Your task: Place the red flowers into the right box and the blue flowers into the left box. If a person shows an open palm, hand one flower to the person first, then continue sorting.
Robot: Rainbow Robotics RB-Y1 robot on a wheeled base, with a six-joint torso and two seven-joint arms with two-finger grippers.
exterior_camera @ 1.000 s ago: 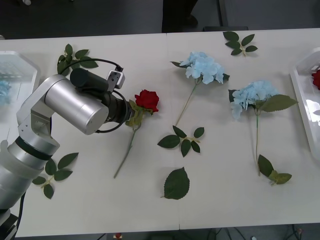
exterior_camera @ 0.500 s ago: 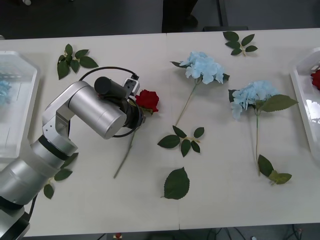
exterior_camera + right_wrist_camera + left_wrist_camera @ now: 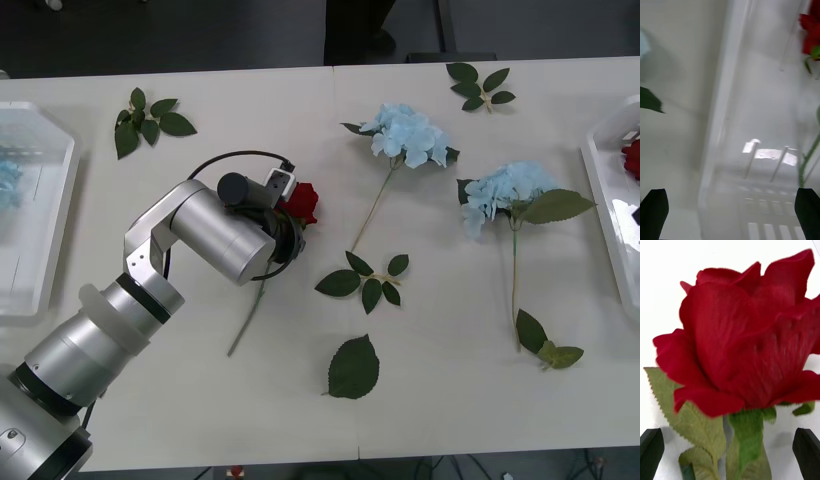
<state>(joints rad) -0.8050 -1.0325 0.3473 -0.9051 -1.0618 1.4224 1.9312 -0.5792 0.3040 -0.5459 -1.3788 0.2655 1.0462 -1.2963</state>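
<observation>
While the left gripper (image 3: 730,450) hangs over the red rose (image 3: 300,203) lying mid-table, fingers apart either side of the stem, the flower appears light, with soft petals that would crush. The thin stem just below the bloom looks the soundest hold. The right gripper (image 3: 730,213), fingers apart, moves above the right box (image 3: 604,190). No legible markings.

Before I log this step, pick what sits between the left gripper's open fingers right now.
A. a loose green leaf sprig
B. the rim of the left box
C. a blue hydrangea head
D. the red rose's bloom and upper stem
D: in the left wrist view the red rose rises just ahead of the left gripper, its green stem centred between the two black fingertips, which stand apart at the corners.
</observation>
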